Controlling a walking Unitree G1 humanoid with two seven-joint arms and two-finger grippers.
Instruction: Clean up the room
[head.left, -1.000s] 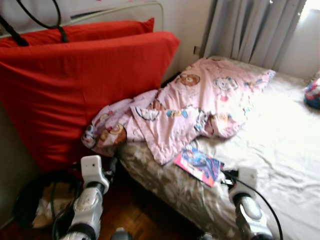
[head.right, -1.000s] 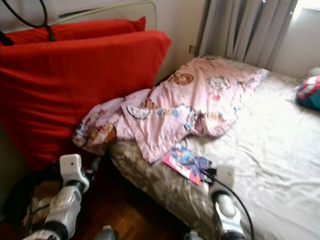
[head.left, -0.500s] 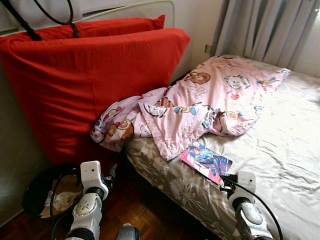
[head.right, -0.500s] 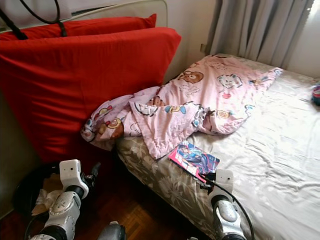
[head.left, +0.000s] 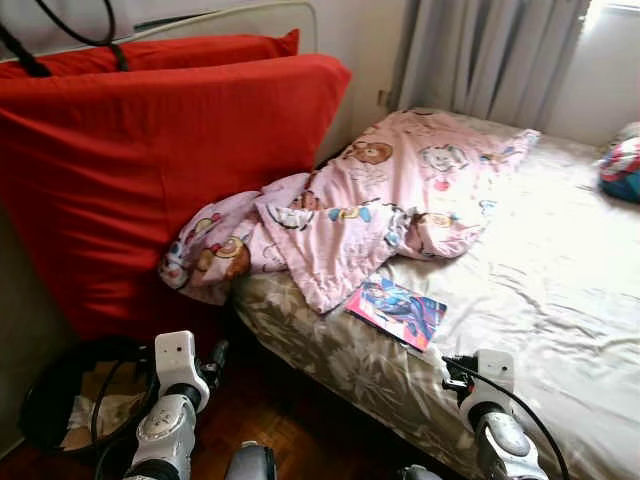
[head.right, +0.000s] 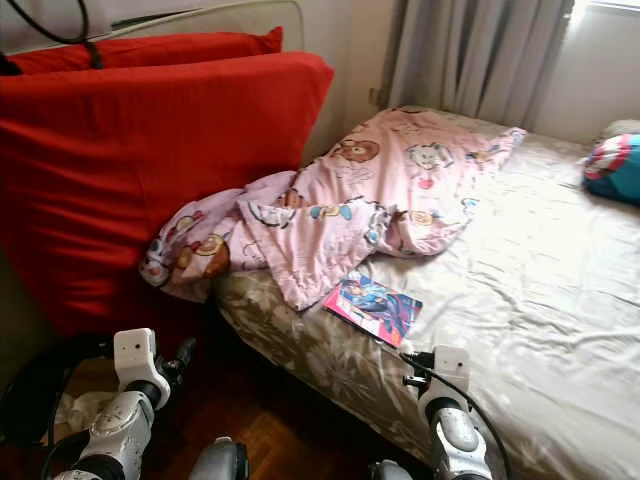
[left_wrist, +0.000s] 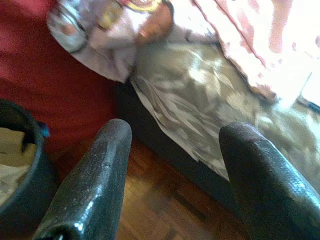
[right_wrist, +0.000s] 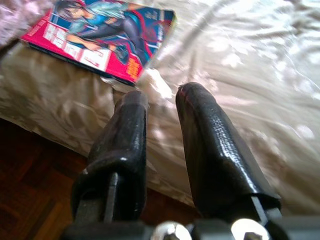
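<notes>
A pink cartoon-print blanket (head.left: 372, 205) lies crumpled across the head of the bed (head.left: 560, 290), spilling over its edge. A colourful comic book (head.left: 397, 311) rests flat on the sheet just below the blanket, also seen as the comic book (right_wrist: 98, 36). My right gripper (right_wrist: 162, 95) is shut and empty, low at the bed's edge a little short of the book. My left gripper (left_wrist: 177, 131) hangs open with nothing between its fingers, above the wooden floor (left_wrist: 150, 200) beside the bed's corner.
Two big red cushions (head.left: 150, 170) lean against the wall at the left. A black basket (head.left: 60, 395) holding crumpled paper or cloth stands on the floor below them. A blue and red item (head.left: 622, 170) lies at the bed's far right. Grey curtains (head.left: 480, 60) hang behind.
The camera has swung left and then back right, shifting the whole picture. Both arms have moved lower. The blanket and the book have not moved.
</notes>
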